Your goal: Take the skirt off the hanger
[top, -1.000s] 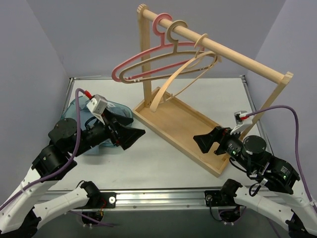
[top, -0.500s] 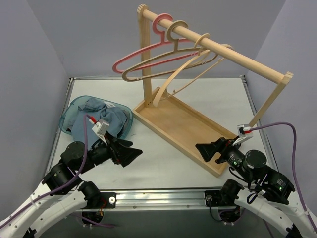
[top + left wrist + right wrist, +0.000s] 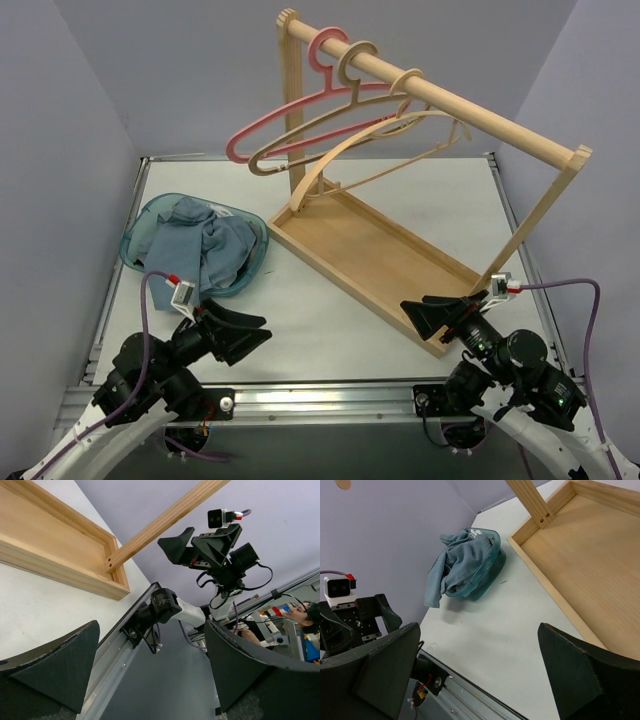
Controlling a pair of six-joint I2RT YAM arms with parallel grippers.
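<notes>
The blue skirt [image 3: 205, 245] lies crumpled in a teal basket [image 3: 140, 232] at the table's left; it also shows in the right wrist view [image 3: 460, 562], spilling over the basket's rim. A pink hanger [image 3: 290, 110] and two wooden hangers [image 3: 350, 122] hang bare on the wooden rail [image 3: 440, 95]. My left gripper [image 3: 248, 335] is open and empty, raised at the near left edge. My right gripper [image 3: 428, 315] is open and empty, well above the near corner of the rack's base [image 3: 370, 255].
The wooden rack's tray base crosses the table's middle, with uprights at its far left [image 3: 292, 120] and near right [image 3: 535, 215]. A metal rail [image 3: 330, 395] runs along the near edge. Grey walls enclose the left, back and right.
Both arms have pulled back and down toward the near edge. The left gripper has left the basket, uncovering the skirt. The hangers have swung on the rail.
</notes>
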